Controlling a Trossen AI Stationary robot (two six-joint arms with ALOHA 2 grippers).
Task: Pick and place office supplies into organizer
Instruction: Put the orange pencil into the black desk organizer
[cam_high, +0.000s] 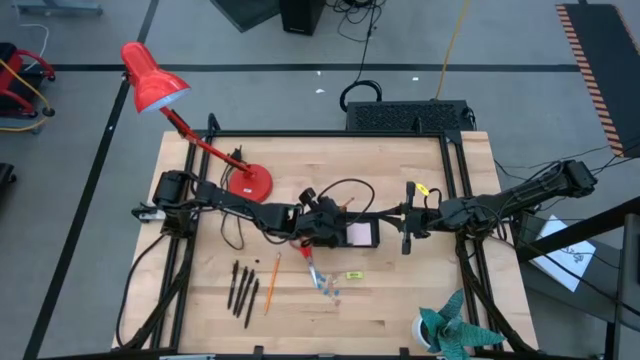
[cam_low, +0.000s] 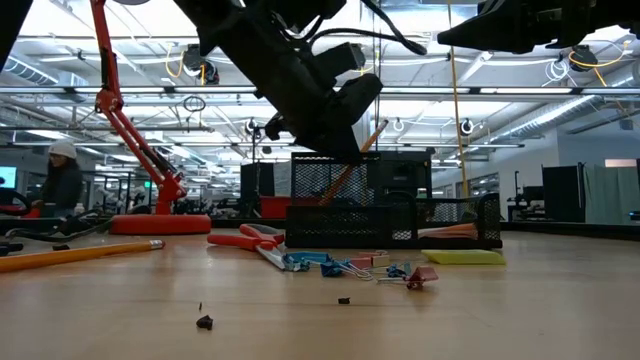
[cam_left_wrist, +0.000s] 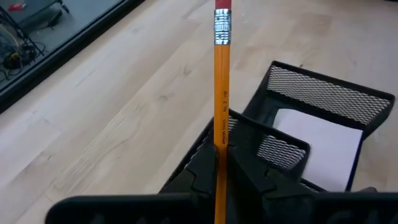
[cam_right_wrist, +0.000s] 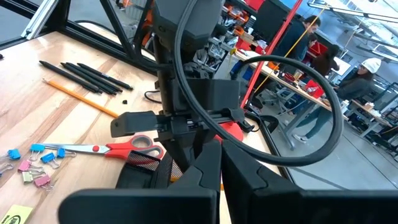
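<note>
pens (cam_high: 241, 286): 4 | pencils: 2 – one held (cam_left_wrist: 221, 112), one lying (cam_high: 271, 285) | scissors (cam_right_wrist: 124, 149): 1 | organizer (cam_high: 345, 233): 1 | clips (cam_right_wrist: 34, 163): perhaps 6

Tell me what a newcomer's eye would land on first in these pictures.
First the left claw, shut on an orange pencil held eraser-up over the black mesh organizer at mid-table. Next the red desk lamp, leaning out past the table's far left corner. Then the loose supplies on the near side of the organizer: red-handled scissors, dark pens and coloured clips.
</note>
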